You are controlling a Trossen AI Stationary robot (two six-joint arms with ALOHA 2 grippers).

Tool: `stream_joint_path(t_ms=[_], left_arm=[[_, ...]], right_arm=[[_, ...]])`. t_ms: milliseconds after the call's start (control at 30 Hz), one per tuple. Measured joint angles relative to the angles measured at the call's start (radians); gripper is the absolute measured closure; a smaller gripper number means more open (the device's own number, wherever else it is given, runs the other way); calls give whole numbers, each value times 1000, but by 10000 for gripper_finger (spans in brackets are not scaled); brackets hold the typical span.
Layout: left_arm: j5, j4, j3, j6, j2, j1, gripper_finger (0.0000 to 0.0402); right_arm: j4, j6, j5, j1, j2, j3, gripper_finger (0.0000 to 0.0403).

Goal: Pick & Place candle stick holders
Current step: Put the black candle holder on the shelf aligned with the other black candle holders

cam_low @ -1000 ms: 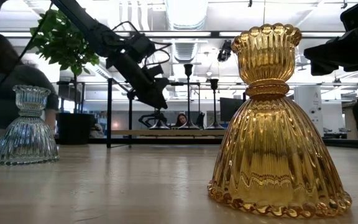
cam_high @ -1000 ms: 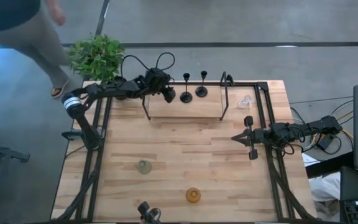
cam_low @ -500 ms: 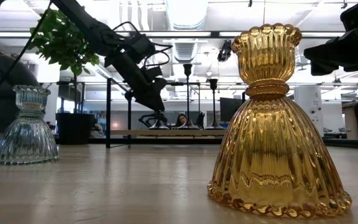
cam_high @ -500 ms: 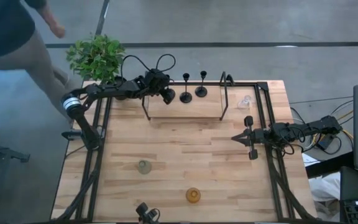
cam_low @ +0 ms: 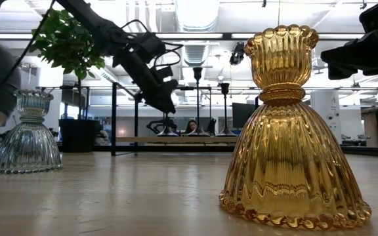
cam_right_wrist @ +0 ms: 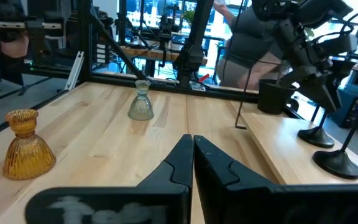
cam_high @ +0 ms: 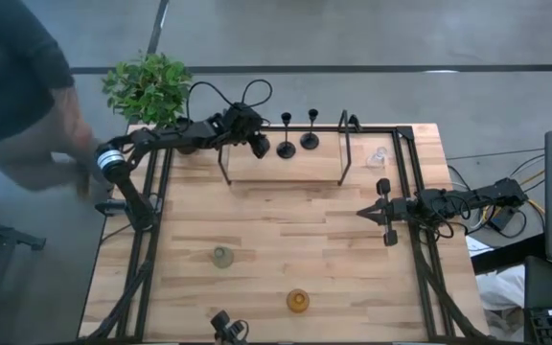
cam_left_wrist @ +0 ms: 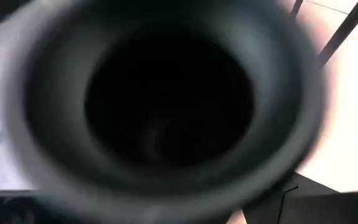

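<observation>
My left gripper (cam_high: 257, 144) reaches over the raised shelf (cam_high: 286, 171) at the table's far side and is part open around a black candle stick holder (cam_high: 261, 147). A dark round hollow form (cam_left_wrist: 166, 106), blurred, fills the left wrist view. Two other black holders (cam_high: 286, 149) (cam_high: 310, 141) stand on their round bases on the shelf to its right. The grey-green glass holder (cam_high: 221, 256), the amber one (cam_high: 298, 300) and the clear one (cam_high: 379, 156) stand on the table. My right gripper (cam_high: 362, 212) is shut and empty at the right. My left gripper is part open around the black holder (cam_low: 165, 103), slanting down from the table's left. The gripper itself hides the place, so the part it is around cannot be told. The holder stands on the shelf.
A potted plant (cam_high: 149, 86) stands at the far left corner, just behind my left arm. A person (cam_high: 17, 86) moves beside the table's left edge. The shelf's black frame posts (cam_high: 345, 144) stand right of the black holders. Bare wood lies in the table's middle (cam_high: 295, 225).
My left gripper has risen a little while the black holder stayed on the shelf. The person at the left has moved nearer along the table's left side.
</observation>
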Motion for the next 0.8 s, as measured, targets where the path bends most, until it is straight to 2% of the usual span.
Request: stream_joint_path(t_ms=[300,800], left_arm=[[-7,-99,44,34,-3,0,232],[6,-114,44,35,-3,0,232]], right_arm=[[0,2,0,0,0,0,394],[0,0,0,0,0,0,394]])
